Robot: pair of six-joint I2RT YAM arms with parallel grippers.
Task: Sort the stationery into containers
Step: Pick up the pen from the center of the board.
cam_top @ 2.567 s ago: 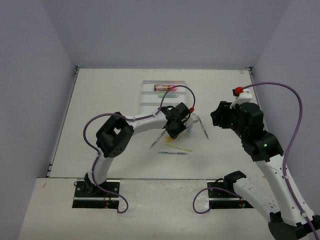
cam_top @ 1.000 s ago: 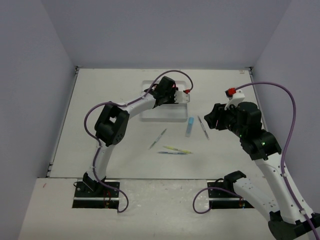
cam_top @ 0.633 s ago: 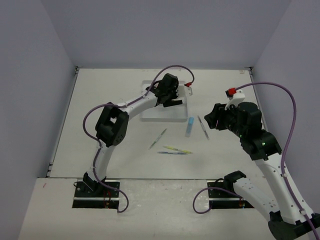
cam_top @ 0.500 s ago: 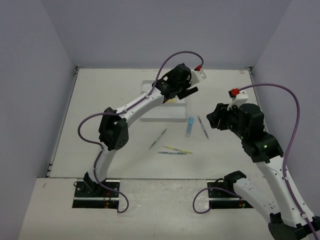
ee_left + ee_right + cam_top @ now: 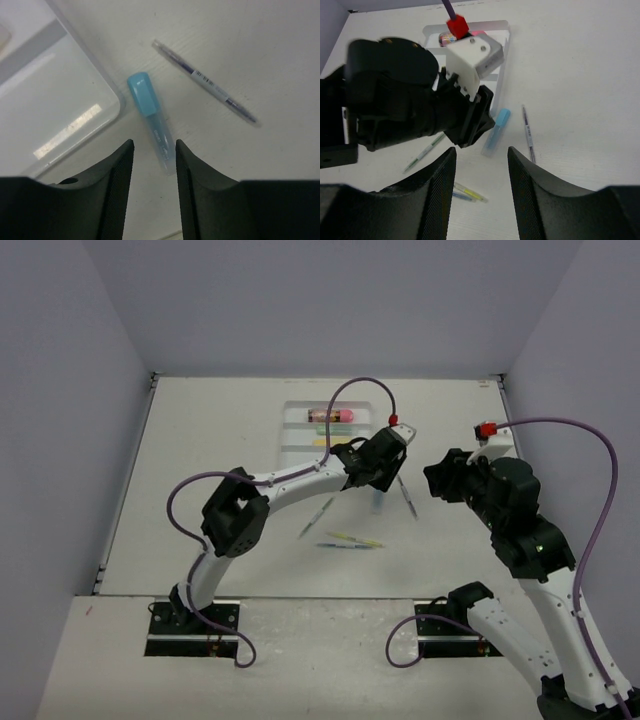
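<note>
Seen from above, the white tray (image 5: 296, 440) sits mid-surface (image 5: 200, 460) with a pink tube (image 5: 330, 415) in its far compartment. The left arm (image 5: 300, 478) crosses the tray's near edge, and the right arm (image 5: 510, 510) hangs off to the right. In the left wrist view the left fingers (image 5: 117, 185) are parted and released, grasping nothing, above a light-blue highlighter (image 5: 150, 112) lying just beside the tray's corner, with a thin pen (image 5: 205, 82) near it. In the right wrist view the right fingers (image 5: 437, 195) stand apart and empty, raised above the surface.
</note>
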